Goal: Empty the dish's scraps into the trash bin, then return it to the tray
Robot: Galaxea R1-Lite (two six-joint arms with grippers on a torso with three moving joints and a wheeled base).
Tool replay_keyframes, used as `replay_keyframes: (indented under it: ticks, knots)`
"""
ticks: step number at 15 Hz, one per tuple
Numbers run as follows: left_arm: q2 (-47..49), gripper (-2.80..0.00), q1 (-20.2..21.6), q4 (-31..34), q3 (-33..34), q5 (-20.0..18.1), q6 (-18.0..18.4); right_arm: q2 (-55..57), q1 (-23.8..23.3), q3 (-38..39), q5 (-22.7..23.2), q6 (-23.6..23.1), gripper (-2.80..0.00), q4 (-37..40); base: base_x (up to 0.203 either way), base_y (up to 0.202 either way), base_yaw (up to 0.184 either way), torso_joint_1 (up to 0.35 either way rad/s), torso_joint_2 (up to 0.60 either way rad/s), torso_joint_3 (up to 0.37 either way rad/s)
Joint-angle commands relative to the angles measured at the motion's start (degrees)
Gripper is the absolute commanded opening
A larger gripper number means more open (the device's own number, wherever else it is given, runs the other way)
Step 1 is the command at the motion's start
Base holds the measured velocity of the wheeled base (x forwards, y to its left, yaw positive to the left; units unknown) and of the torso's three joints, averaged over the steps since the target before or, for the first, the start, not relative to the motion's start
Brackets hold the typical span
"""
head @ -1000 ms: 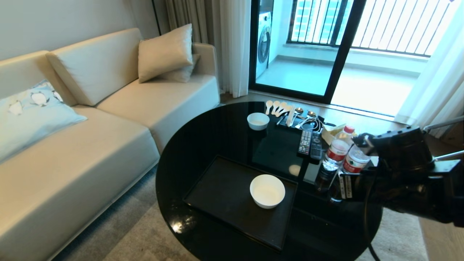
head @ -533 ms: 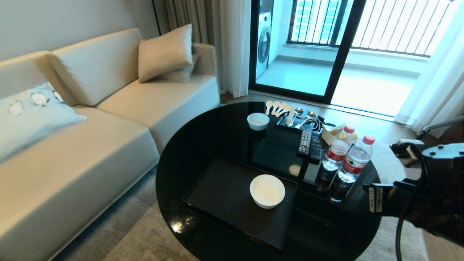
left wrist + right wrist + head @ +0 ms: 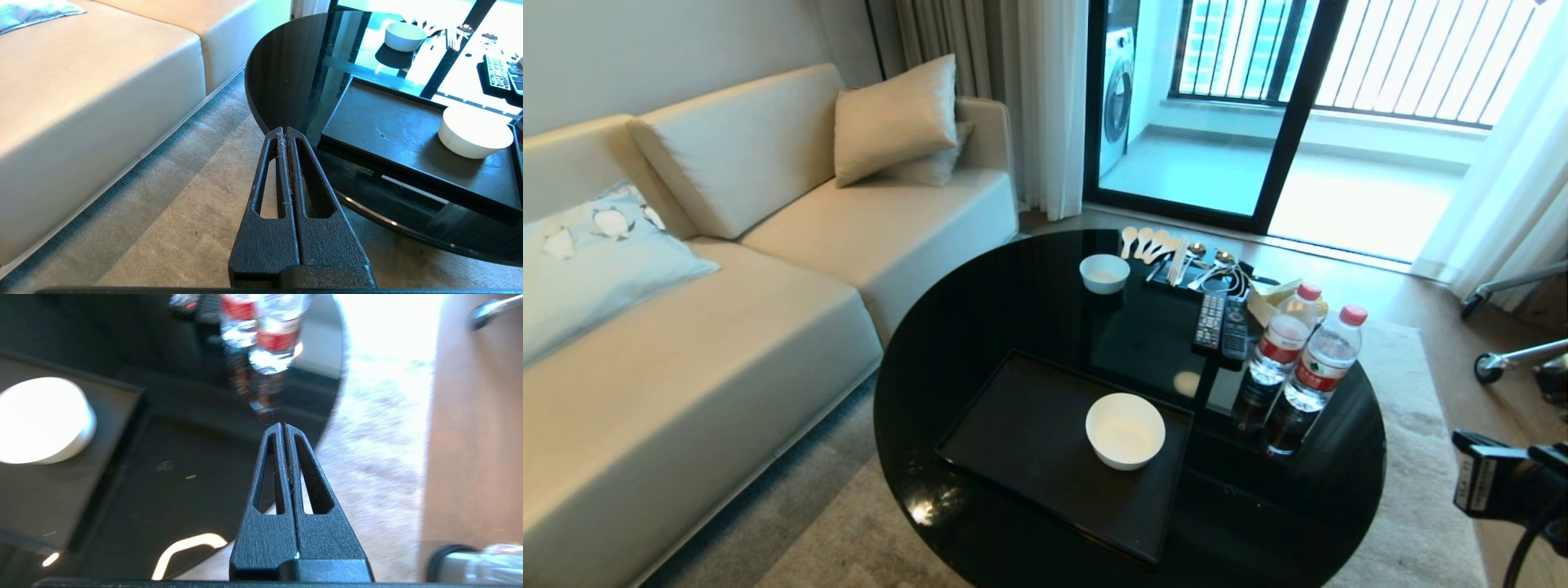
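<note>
While the round white dish (image 3: 1125, 430) sits on the flat black tray (image 3: 1029, 441), both textured tools (image 3: 283, 134) (image 3: 282, 430) are pressed together.

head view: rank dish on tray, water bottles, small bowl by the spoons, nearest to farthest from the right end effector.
Right end effector sits off the table's right edge, shut.
1. Water bottles, right side of the table.
2. Dish, on the tray's right end.
3. Small bowl, far side by the spoons.

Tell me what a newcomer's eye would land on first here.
The white dish catches the eye first, sitting empty at the right end of the black tray on the glossy round table. Next come two red-capped water bottles by the table's right edge, and a smaller white bowl beside spoons at the far side.
</note>
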Motion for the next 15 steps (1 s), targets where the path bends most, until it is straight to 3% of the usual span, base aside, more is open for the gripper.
replay_keyframes:
  ticks: [1,3,6,11,15]
  knots:
    - [-0.02,-2.80,0.00,-0.02,0.00,0.02,-0.06,-7.24,-3.21,5.48,-0.06,-4.19,-2.80,-3.52,0.000,0.000,0.000,0.000,0.00,0.000]
    - [-0.02,-2.80,0.00,-0.02,0.00,0.02,-0.06,-13.20,-4.17,9.98,0.08,-7.34,-2.80,-4.37,0.000,0.000,0.000,0.000,0.00,0.000]
    - [-0.02,-2.80,0.00,-0.02,0.00,0.02,-0.06,-21.17,-8.87,11.54,2.15,-8.28,-2.80,-0.55,0.000,0.000,0.000,0.000,0.00,0.000]
    - [-0.02,-2.80,0.00,-0.02,0.00,0.02,-0.06,-39.07,-15.74,11.71,12.57,-8.79,-2.80,15.69,0.000,0.000,0.000,0.000,0.00,0.000]
    - [-0.02,-2.80,0.00,-0.02,0.00,0.02,-0.06,-51.82,-17.54,11.73,22.60,-10.34,-2.80,31.59,0.000,0.000,0.000,0.000,0.00,0.000]
